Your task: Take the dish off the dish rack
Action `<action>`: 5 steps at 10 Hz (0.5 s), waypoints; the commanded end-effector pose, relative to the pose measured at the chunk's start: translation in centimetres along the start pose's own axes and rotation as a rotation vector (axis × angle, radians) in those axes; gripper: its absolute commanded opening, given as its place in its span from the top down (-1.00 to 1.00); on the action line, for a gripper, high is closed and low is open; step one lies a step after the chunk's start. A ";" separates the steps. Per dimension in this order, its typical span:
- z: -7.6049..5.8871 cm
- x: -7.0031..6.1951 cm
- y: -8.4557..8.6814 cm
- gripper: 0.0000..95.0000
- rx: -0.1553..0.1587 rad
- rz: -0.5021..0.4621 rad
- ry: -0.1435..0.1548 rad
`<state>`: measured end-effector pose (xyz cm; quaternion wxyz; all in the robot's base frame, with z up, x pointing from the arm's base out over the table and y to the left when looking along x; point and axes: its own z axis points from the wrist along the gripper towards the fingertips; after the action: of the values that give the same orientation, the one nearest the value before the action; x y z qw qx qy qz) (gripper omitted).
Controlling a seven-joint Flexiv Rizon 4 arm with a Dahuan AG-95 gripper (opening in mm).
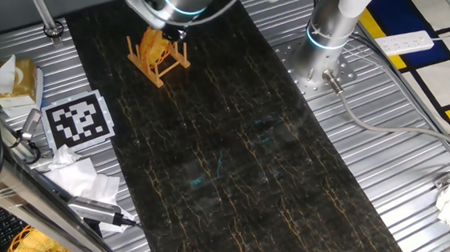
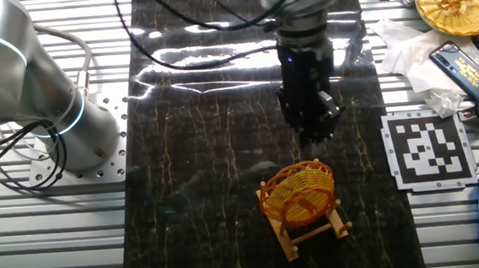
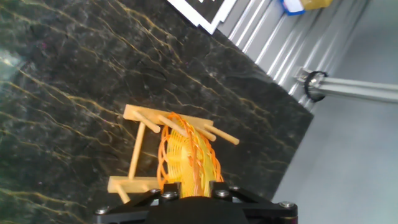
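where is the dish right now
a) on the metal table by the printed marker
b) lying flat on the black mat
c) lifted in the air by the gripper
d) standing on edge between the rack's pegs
d: the dish stands upright on its edge among the pegs of the dish rack, which rests on the black mat; the gripper is just above it.

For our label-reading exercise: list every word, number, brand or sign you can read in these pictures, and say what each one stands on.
No readable words or numbers anywhere.
Black-and-white square marker card: a coded pattern only, no letters.
Dark packet beside the white cloth: yellow print, too small and blurred to read.
The dish, dish rack and gripper: no markings visible.
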<state>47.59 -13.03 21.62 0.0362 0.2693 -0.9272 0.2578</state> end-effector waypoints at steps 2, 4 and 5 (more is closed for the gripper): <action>0.4 -0.2 0.2 -0.20 0.242 -0.104 0.076; 1.6 -0.4 0.6 0.20 0.241 -0.112 0.077; 2.0 -0.4 0.8 0.20 0.247 -0.122 0.085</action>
<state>47.82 -13.14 19.83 0.0652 0.2904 -0.8980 0.3241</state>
